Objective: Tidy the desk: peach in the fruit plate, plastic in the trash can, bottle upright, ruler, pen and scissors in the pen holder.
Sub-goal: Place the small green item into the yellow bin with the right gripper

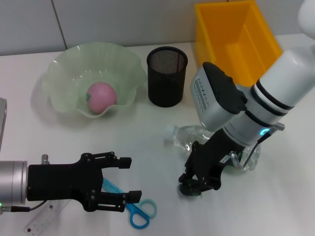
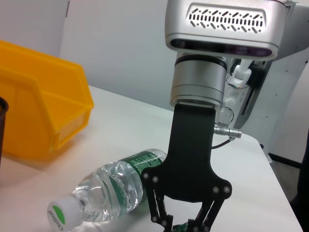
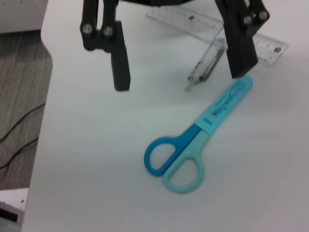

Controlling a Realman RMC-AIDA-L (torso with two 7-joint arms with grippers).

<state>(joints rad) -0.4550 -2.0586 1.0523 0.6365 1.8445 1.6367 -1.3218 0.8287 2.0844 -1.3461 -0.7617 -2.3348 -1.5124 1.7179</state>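
The pink peach (image 1: 101, 96) lies in the pale green fruit plate (image 1: 64, 64). A clear bottle (image 1: 189, 135) (image 2: 111, 188) lies on its side on the table, partly under my right arm. My right gripper (image 1: 193, 187) (image 2: 181, 224) is down at the table beside it, closing on a small dark greenish piece of plastic (image 1: 188, 190). My left gripper (image 1: 125, 179) (image 3: 178, 63) hovers open above the blue scissors (image 1: 140, 212) (image 3: 193, 145), the clear pen (image 3: 207, 63) and the ruler (image 1: 47, 216) (image 3: 207, 24).
The black mesh pen holder (image 1: 167, 76) stands behind the bottle. The yellow trash can (image 1: 236, 39) (image 2: 38, 111) is at the back right. The table's edge (image 3: 43, 121) runs close to the scissors.
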